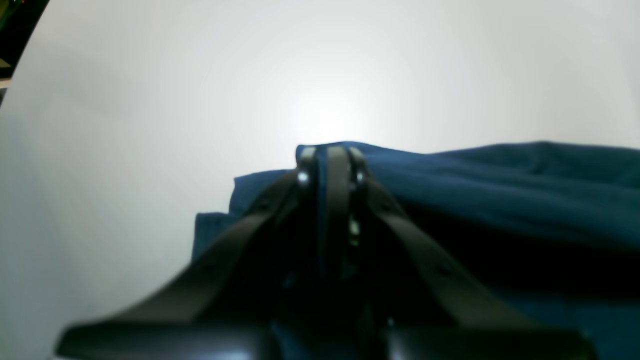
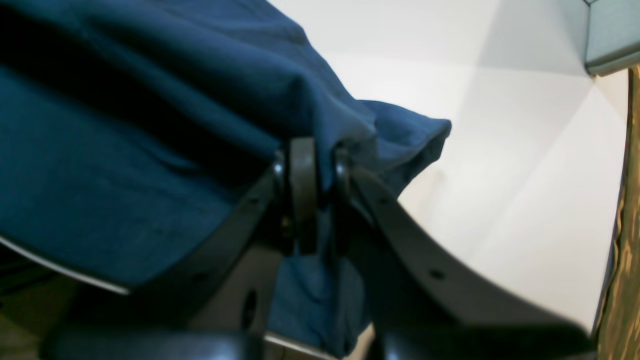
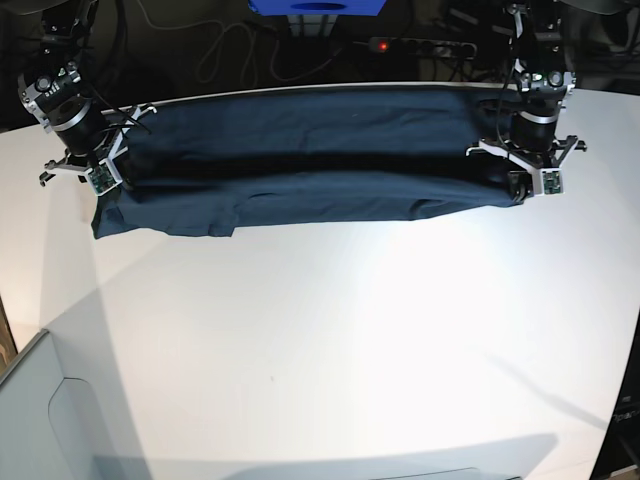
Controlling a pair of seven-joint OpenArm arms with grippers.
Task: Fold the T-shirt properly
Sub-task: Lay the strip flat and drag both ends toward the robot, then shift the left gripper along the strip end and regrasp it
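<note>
The dark navy T-shirt (image 3: pixel 310 165) lies stretched in a long band across the far part of the white table (image 3: pixel 350 340), with a fold line along its middle. My left gripper (image 3: pixel 522 188) is at the shirt's right end in the base view. In the left wrist view it (image 1: pixel 330 152) is shut on the cloth's edge (image 1: pixel 500 185). My right gripper (image 3: pixel 100 185) is at the shirt's left end. In the right wrist view it (image 2: pixel 312 165) is shut on a bunched fold of the shirt (image 2: pixel 150 125), which is lifted over the table edge.
A grey box (image 3: pixel 40 420) stands at the front left corner. Cables and a power strip with a red light (image 3: pixel 380 45) lie behind the table. A blue object (image 3: pixel 315 5) is at the back.
</note>
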